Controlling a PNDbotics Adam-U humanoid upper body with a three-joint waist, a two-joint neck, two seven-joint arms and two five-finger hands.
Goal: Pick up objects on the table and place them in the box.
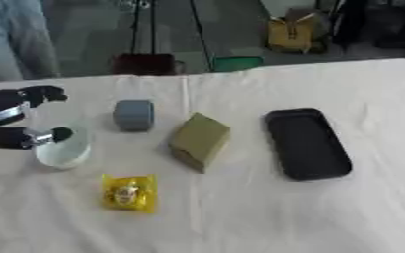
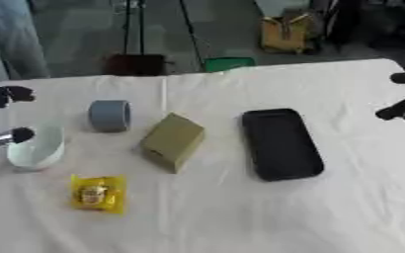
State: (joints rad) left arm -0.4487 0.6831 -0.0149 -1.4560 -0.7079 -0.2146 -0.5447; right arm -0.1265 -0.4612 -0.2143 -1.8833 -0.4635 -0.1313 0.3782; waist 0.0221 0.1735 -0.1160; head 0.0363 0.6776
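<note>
A white bowl stands at the table's left side. My left hand comes in from the left edge, with an upper finger and the thumb spread wide near the bowl. On the white cloth lie a grey-blue roll, an olive cardboard block and a yellow packet. The black oblong box lies to the right of the block with nothing in it. My right hand shows only as dark, spread fingers at the right edge, away from all objects.
The white tablecloth covers the table, whose far edge runs across the top. Beyond it stand tripod legs, a yellow bag and a green item on the floor.
</note>
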